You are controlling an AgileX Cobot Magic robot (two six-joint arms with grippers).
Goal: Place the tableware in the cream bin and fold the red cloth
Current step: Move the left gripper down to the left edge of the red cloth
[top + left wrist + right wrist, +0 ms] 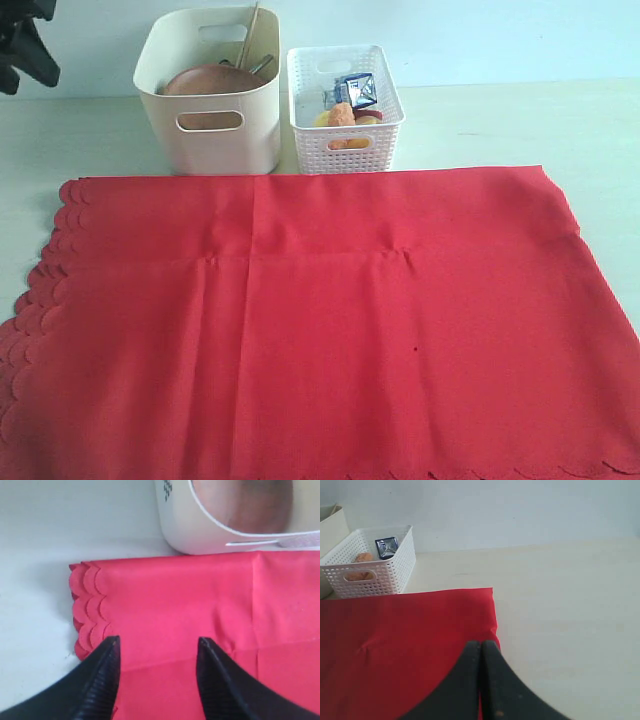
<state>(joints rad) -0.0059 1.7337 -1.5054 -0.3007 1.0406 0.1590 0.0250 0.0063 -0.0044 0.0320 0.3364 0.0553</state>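
The red cloth (330,320) lies spread flat over most of the table, with scalloped edges at the left and front. Behind it stands the cream bin (215,145), holding the brown plate (205,80) and the chopsticks (250,30); other tableware is hidden inside. My left gripper (159,642) is open above the cloth's scalloped far-left corner (87,605), close to the bin (200,530), with nothing between its fingers. My right gripper (481,645) is shut over the cloth's right edge (492,615), and no fold of cloth shows between its fingers.
A white lattice basket (345,150) with food and a blue-and-white carton (357,92) stands right of the bin. A dark part of an arm (25,50) shows at the far left. Bare table (570,630) lies right of the cloth.
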